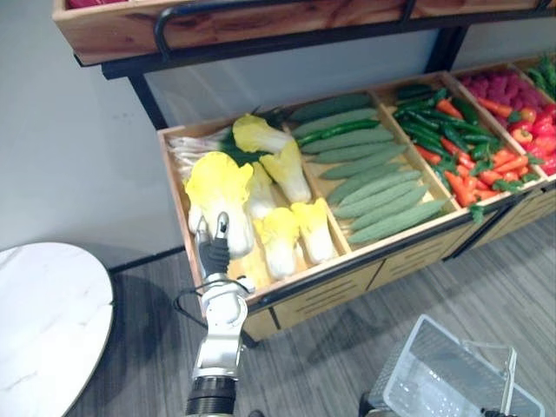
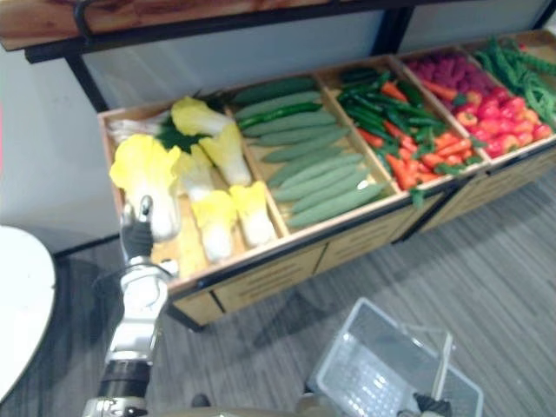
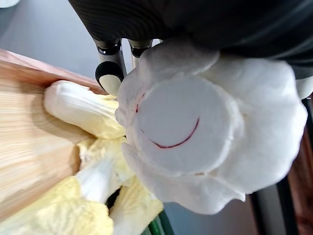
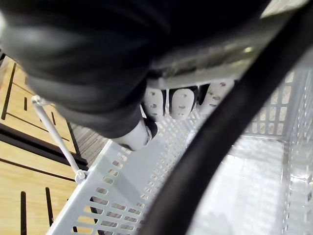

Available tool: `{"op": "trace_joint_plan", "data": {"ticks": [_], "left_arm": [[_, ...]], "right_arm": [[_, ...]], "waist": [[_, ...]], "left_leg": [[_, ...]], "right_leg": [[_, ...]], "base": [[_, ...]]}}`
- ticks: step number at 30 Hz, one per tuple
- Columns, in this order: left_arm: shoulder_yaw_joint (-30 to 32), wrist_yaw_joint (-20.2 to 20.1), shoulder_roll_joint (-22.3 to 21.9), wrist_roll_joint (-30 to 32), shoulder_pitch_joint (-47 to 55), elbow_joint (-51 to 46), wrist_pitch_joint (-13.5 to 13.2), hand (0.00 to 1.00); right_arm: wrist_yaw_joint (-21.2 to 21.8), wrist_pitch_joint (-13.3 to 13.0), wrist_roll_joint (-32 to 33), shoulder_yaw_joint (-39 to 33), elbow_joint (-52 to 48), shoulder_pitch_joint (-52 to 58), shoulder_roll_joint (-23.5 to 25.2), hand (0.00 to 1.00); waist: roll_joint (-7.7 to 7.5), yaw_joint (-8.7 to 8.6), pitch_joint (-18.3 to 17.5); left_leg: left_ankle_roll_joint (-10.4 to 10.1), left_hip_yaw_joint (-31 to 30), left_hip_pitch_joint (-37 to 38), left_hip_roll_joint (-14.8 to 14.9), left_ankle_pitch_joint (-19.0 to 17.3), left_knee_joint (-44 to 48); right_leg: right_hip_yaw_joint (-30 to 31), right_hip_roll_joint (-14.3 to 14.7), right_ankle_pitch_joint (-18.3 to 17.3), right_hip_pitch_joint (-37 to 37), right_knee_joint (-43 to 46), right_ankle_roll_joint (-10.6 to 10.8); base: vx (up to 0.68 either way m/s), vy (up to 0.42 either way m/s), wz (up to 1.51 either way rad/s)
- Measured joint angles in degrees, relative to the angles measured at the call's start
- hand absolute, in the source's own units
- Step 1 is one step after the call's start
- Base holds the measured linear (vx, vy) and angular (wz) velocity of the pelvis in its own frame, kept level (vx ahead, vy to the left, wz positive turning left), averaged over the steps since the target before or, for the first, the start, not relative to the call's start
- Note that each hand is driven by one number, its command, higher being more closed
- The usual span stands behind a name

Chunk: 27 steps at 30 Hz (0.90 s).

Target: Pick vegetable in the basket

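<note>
A big yellow napa cabbage [image 1: 217,184] is held up over the left end of the wooden produce bin [image 1: 174,165], above the other cabbages [image 1: 295,230]. My left hand [image 1: 213,248] holds it from below at its stem end. In the left wrist view the cabbage's white cut base [image 3: 181,122] sits right against the palm, with the fingers [image 3: 110,73] curled beside it. Down at the lower right hangs a grey plastic basket [image 1: 434,373]. My right hand [image 4: 178,104] is curled round its light grey handle [image 4: 220,137].
The bin's other compartments hold cucumbers [image 1: 373,187], green and red peppers with carrots [image 1: 460,152] and red produce [image 1: 521,95]. A wooden shelf [image 1: 261,26] overhangs the bin. A round white table [image 1: 43,321] stands at the lower left on the grey plank floor.
</note>
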Motion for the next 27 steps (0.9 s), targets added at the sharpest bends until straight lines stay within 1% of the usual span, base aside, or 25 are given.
{"op": "trace_joint_plan", "data": {"ticks": [2,4,6,8,9,11,12,13,14,16,18,22,25,27], "left_arm": [[-0.09,-0.71,0.39,-0.01,0.11,-1.56,-0.22,1.0],[-0.21,-1.51,1.11,-0.04,0.16,-3.25,-1.06,1.0],[-0.74,-2.32,1.93,-0.18,0.18,-4.33,-1.65,1.0],[-1.38,-3.64,2.79,-0.2,0.34,-5.27,-1.97,1.0],[-2.27,-4.54,3.52,-0.27,0.51,-5.72,-2.47,1.0],[-3.23,-5.81,4.36,-0.56,0.82,-6.21,-3.15,1.0],[-4.43,-7.15,5.01,-0.71,1.54,-6.99,-3.54,1.0],[-4.95,-7.72,5.29,-0.71,1.81,-7.28,-3.65,1.0],[-6.08,-8.69,5.93,-0.71,2.14,-7.52,-3.69,1.0],[-8.08,-10.3,6.56,-0.71,2.4,-7.62,-3.96,1.0],[-10.45,-12.44,6.93,-0.79,2.97,-8.19,-5.37,1.0],[-13.83,-14.86,7.67,-2.96,4.31,-9.76,-6.65,1.0],[-16.07,-16.0,8.29,-3.11,4.35,-9.82,-7.04,1.0],[-18.73,-17.15,8.54,-5.25,4.31,-9.84,-7.48,1.0]], "right_arm": [[0.37,-0.03,-0.3,1.42,-0.07,-0.04,-1.72,1.0],[0.61,-0.05,-2.24,2.88,-1.01,-0.4,-4.01,1.0],[1.54,-0.12,-2.87,5.22,-3.25,0.12,-6.6,1.0],[3.12,-0.49,-4.55,8.94,-6.76,1.01,-10.26,1.0],[4.19,-1.07,-5.55,11.86,-9.31,1.23,-13.19,1.0],[5.39,-1.74,-6.64,15.16,-12.46,1.09,-16.06,1.0],[6.74,-3.2,-6.7,18.58,-15.5,0.95,-18.98,1.0],[7.34,-3.8,-6.71,19.76,-16.69,0.83,-20.1,1.0],[8.22,-4.96,-6.73,21.75,-18.7,0.71,-22.15,1.0],[9.46,-5.63,-6.73,24.32,-20.73,0.47,-24.5,1.0],[11.42,-7.33,-6.74,28.71,-23.33,-0.28,-27.69,1.0],[13.54,-8.88,-6.71,33.25,-24.53,-1.89,-30.23,1.0],[14.73,-8.98,-6.71,36.93,-25.6,-2.71,-31.59,1.0],[15.58,-8.98,-6.7,39.16,-27.42,-2.78,-31.94,1.0]], "waist": [[-0.19,-0.01,-0.54],[-0.25,-0.1,-0.68],[-0.27,-0.22,-0.69],[-0.26,-0.29,-0.69],[-0.24,-0.32,-0.7],[-0.22,-0.34,-0.71],[-0.22,-0.33,-0.72],[-0.22,-0.41,-0.72],[-0.2,-0.46,-0.72],[-0.18,-0.45,-0.72],[-0.11,-0.46,-0.75],[0.06,-0.48,-0.76],[0.47,-0.43,-0.79],[0.58,-0.43,-0.85]], "left_leg": [[0.0,0.55,-0.05,-0.04,-0.01,0.0],[0.03,1.07,0.01,-0.1,0.02,0.01],[0.04,1.32,0.34,-0.14,0.03,0.01],[0.03,1.93,0.85,-0.14,0.02,0.02],[0.02,2.54,1.01,-0.12,0.01,0.02],[0.01,3.41,0.92,-0.08,0.0,0.03],[0.01,4.74,0.99,-0.04,0.0,0.05],[0.01,5.24,1.03,-0.04,0.0,0.06],[0.0,6.15,1.4,-0.08,-0.01,0.05],[-0.11,7.51,2.45,-0.08,-0.1,0.04],[-0.41,9.7,3.64,-0.16,-0.62,0.01],[-0.47,13.27,4.56,-0.79,-1.08,-0.01],[-0.52,15.92,6.01,-1.32,-1.48,-0.02],[-0.7,18.28,7.34,-1.5,-2.0,-0.02]], "right_leg": [[0.61,0.01,0.11,-0.51,0.03,0.12],[1.2,0.02,0.52,-0.87,-0.09,0.55],[1.59,0.04,0.72,-0.87,-0.2,0.68],[2.34,0.14,0.79,-0.87,-0.16,0.71],[2.91,0.25,0.97,-1.09,-0.19,0.74],[3.99,0.47,1.48,-1.9,-0.25,0.81],[5.34,0.76,2.21,-2.46,-0.86,0.73],[5.84,0.84,2.36,-2.74,-0.88,0.72],[6.79,0.96,2.6,-2.98,-0.94,0.69],[8.06,1.17,2.75,-2.86,-0.89,0.71],[10.54,1.56,3.22,-3.29,-0.9,0.68],[14.24,1.84,4.02,-4.67,-1.23,0.91],[16.95,1.95,4.92,-4.7,-1.7,1.14],[19.16,2.14,5.2,-4.74,-1.71,1.34]], "base": [[0.0,0.003,-0.16],[0.02,0.003,-0.13],[0.03,0.002,-0.08],[0.02,0.001,-0.16],[0.01,-0.002,-0.22],[0.0,-0.002,-0.31],[-0.01,-0.003,-0.39],[-0.02,-0.006,-0.47],[-0.01,-0.007,-0.36],[-0.01,-0.004,-0.38],[-0.03,-0.001,-0.51],[-0.05,-0.001,-0.51],[-0.03,0.0,-0.44],[-0.04,-0.012,-0.43]]}}
